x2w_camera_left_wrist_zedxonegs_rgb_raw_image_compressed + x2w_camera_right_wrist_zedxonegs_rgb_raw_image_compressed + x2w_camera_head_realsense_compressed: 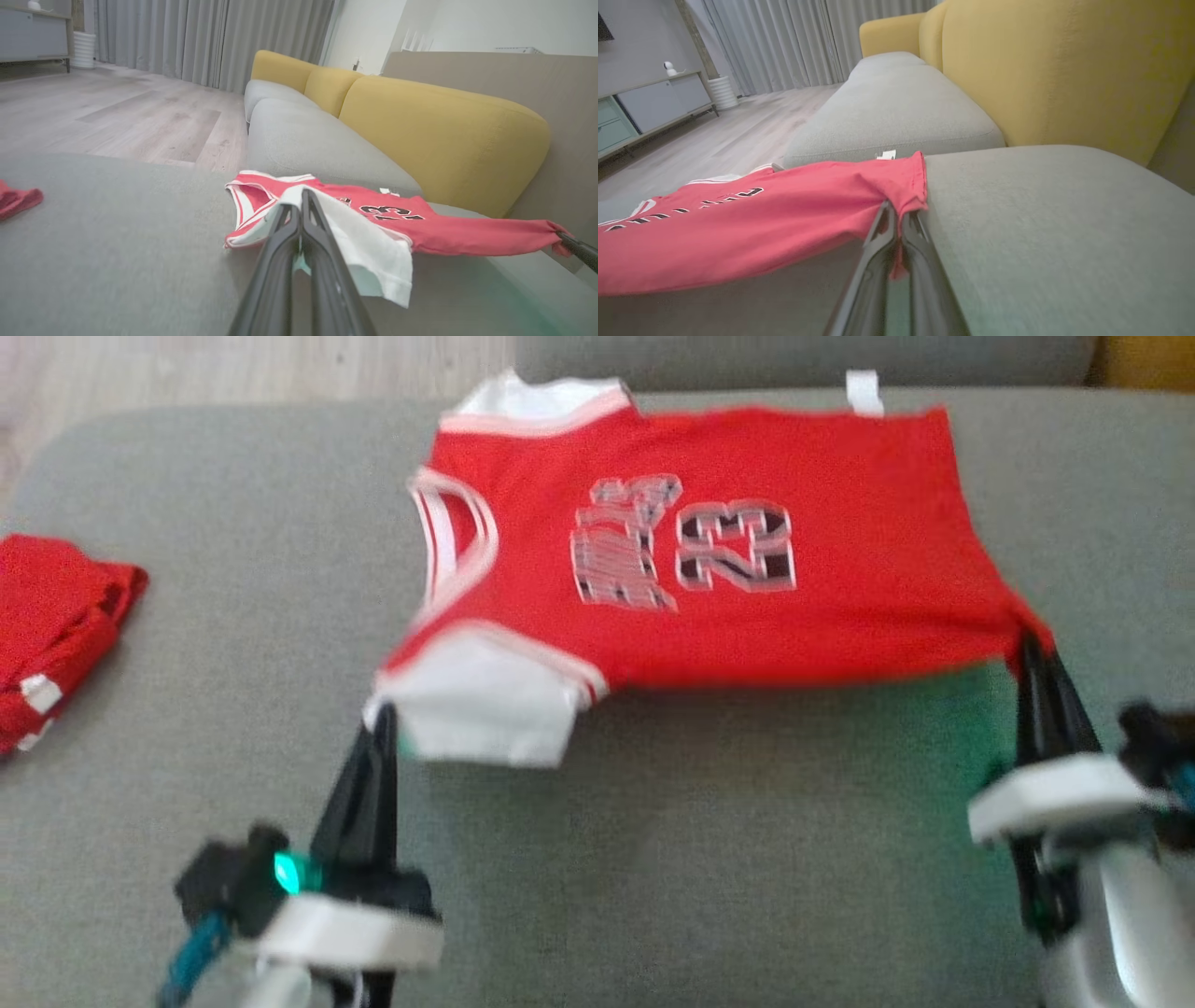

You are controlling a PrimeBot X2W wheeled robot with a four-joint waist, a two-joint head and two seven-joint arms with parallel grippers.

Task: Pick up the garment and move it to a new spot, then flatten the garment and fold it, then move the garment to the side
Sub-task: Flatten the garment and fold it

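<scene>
Where the head view looks down on the grey seat (653, 859), the red jersey (822, 607) lies spread with its number uppermost, neck opening towards the robot's left and hem towards its right; the left jaws are pressed together on the white panel (485, 705) at the near left corner; the right jaws are pressed together on the near hem corner; the near edge runs straight between the two grips; a white tag (864, 392) shows at the far edge; a second red garment (51, 625) lies bunched at the seat's left side, well apart from the jersey.

Left wrist view: both fingers pinch the white panel, which hangs over them; the near edge is raised off the seat and reaches across to the right jaws at the frame's right edge; a yellow backrest (444, 135), grey curtains (187, 37) and a wooden floor (117, 116) lie beyond.

Right wrist view: the fingers pinch the hem corner, with a fold of red cloth caught between them; the far hem rests on the seat; a low cabinet (644, 112) stands beside the curtains.
</scene>
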